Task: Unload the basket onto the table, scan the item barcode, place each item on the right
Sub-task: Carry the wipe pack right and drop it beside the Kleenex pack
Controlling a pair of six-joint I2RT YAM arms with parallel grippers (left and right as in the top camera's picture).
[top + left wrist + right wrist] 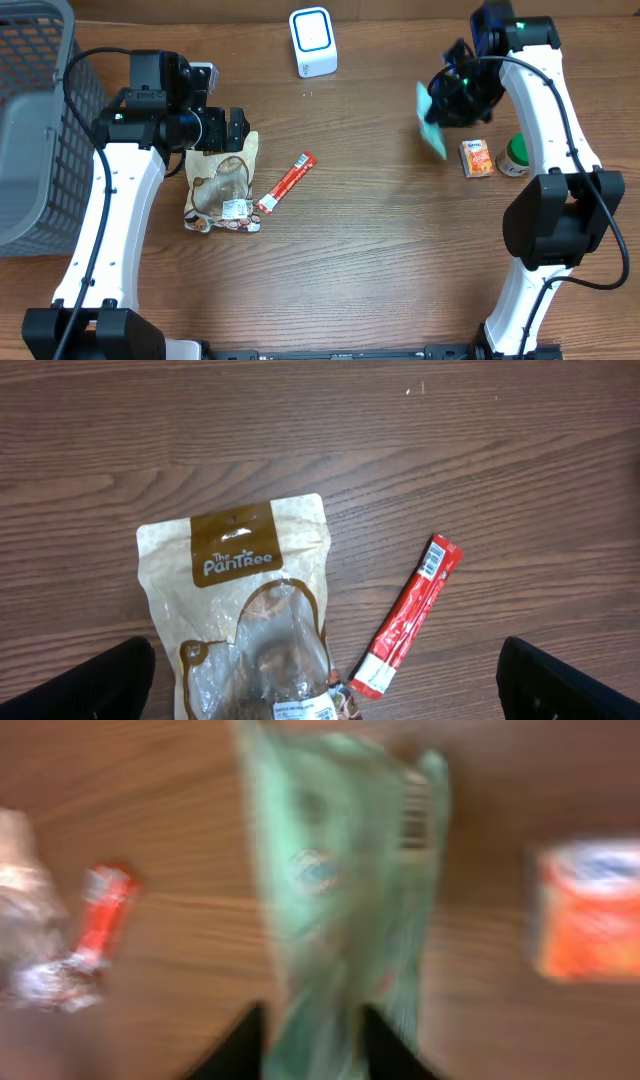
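Note:
A green packet (431, 122) hangs above the table at the right, just left of my right gripper (452, 98). In the blurred right wrist view the green packet (340, 890) shows a barcode near its top right and runs down between the dark fingers of the right gripper (315, 1040). The jaws stand apart on either side of it. The white scanner box (313, 42) stands at the back centre. My left gripper (243, 128) hovers wide open over a brown pouch (245, 600), touching nothing.
A red stick sachet (287, 182) lies right of the brown pouch (222, 180). An orange packet (477, 158) and a green-and-white round container (517, 155) lie at the right. A grey mesh basket (30, 130) fills the left edge.

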